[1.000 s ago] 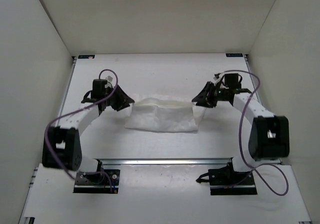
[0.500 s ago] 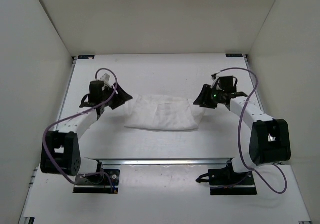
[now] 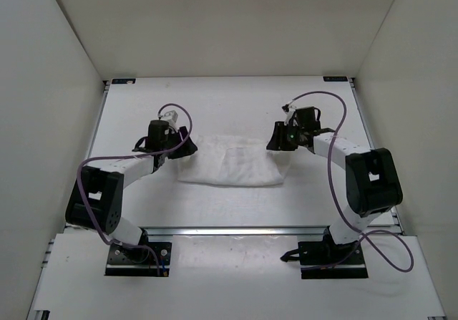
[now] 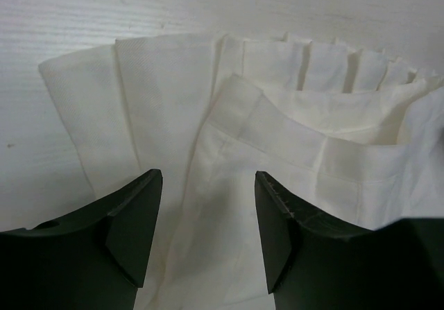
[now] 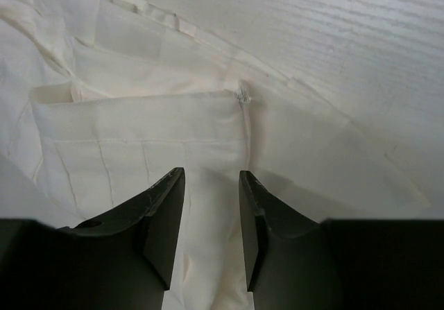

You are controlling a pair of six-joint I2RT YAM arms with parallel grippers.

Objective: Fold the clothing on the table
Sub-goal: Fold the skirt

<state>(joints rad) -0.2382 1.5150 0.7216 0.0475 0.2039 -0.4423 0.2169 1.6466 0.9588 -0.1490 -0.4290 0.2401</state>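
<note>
The left tool (image 4: 208, 185) stands with its two dark, wedge-shaped fingers (image 4: 135, 216) well apart and nothing between them but the cloth lying below. The right tool (image 5: 210, 182) has its jaws apart too, with a narrower gap; white fabric shows through the gap and I see nothing clamped.

Under both lies the clothing (image 3: 232, 164) — a thin white garment with a fine woven grain and long parallel creases. At the left end its layers fan out in flat pleats, with a folded band lying over them. At the right end a stitched, hemmed panel sits on top, a small frayed thread at its corner. The garment forms a broad, roughly rectangular heap at the middle of the counter (image 3: 236, 105), which is matte white with a faint grain.

The left arm (image 3: 122, 170) reaches forward and bends inward, its tool at the garment's left edge. The right arm (image 3: 336, 148) mirrors it at the right edge. A purple cable (image 3: 82, 177) loops along the left arm, and a metal rail (image 3: 236, 229) crosses the near side.
</note>
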